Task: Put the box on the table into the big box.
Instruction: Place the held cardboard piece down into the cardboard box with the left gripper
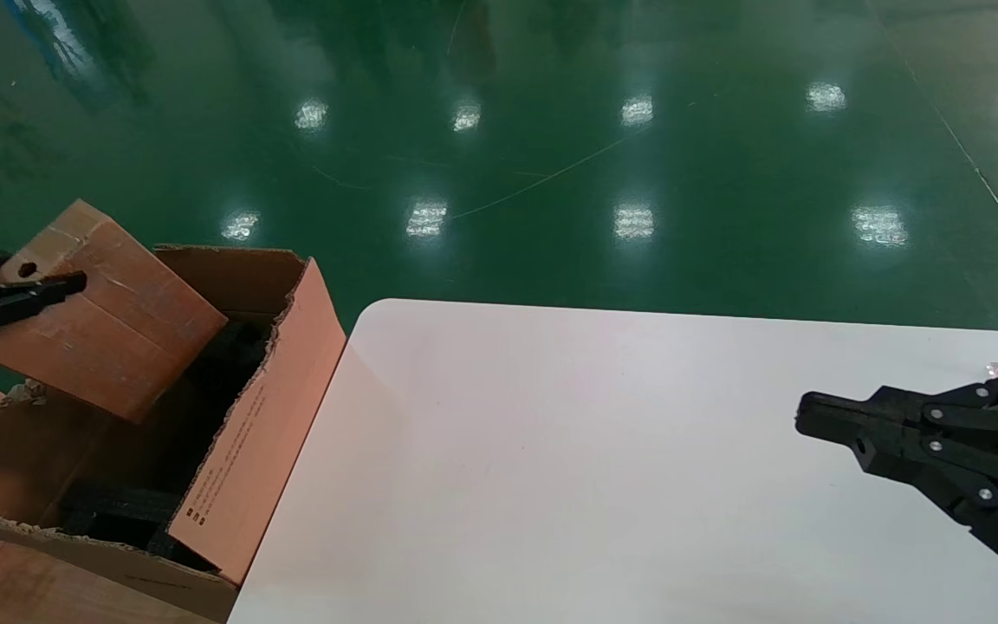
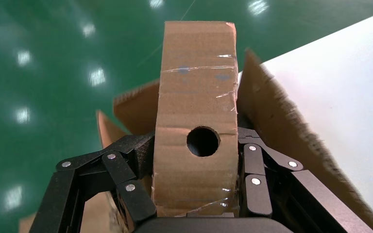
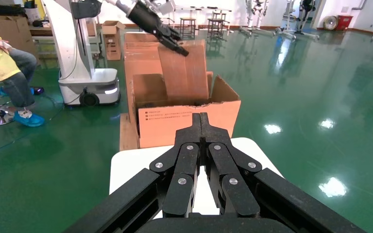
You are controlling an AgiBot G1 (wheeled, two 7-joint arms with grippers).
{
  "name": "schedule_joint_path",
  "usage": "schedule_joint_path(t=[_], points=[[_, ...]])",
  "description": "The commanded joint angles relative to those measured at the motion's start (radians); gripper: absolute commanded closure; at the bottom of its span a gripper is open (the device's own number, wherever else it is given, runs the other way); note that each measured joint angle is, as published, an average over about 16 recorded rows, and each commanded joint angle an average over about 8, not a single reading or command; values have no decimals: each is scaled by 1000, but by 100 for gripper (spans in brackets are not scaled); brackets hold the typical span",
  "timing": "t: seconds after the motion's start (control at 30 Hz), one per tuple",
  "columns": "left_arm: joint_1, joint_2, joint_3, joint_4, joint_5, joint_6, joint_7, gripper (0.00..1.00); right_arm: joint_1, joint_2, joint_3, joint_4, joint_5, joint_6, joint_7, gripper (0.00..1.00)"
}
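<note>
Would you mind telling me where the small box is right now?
In the head view the small box is at far left, off the table, tilted over the open big box and clamped in the left gripper.

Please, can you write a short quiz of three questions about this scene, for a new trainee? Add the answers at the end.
1. True or false: the box lies flat on the table.
2. Which gripper holds the box?
3. The right gripper is: A) over the big box, B) over the table, C) on the floor.

Key:
1. False. It hangs tilted above the open big box.
2. The left gripper, shut on its narrow end.
3. B; it is shut and holds nothing.
</note>
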Motion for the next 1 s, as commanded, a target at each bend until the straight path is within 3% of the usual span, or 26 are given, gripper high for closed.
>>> schedule_joint_path(t=[0.03,0.23,0.5,1.0], points=[[24,10,-3,26,-7,-30,0,100,0,0,0,0,0,0,0,0],[89,25,0,49,-12,-67,-21,100,0,0,0,0,0,0,0,0],[151,14,0,33,-27,-1,-55,100,0,0,0,0,0,0,0,0],[240,7,-10,-67,-59,-38,-134,100,0,0,-1,0,1,0,0,0]])
